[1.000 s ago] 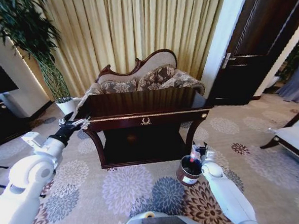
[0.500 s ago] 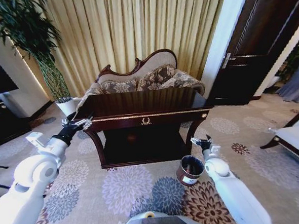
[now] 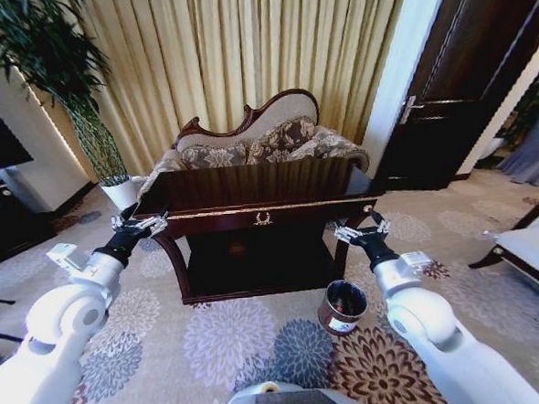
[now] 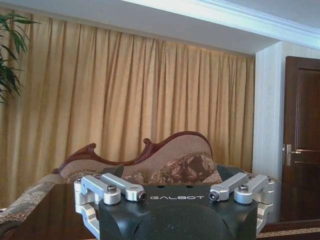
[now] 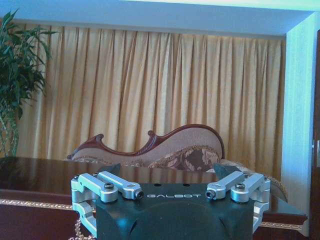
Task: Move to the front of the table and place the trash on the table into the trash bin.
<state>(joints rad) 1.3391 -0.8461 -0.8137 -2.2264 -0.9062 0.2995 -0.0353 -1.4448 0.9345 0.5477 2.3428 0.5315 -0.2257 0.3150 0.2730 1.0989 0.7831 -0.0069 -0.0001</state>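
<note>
Both grippers, left and right, hung spread apart at the table's front corners, bin below the right

One dark wooden tabletop with gold trim stands at centre, with one carved-back sofa behind it. One round coppery trash bin sits on the carpet by the table's front right leg. Two robot arms reach forward, each ending in one tool: the left tool near the table's left corner, the right tool near its right corner. One potted plant in a white pot stands at left, and one dark door at right.
</note>
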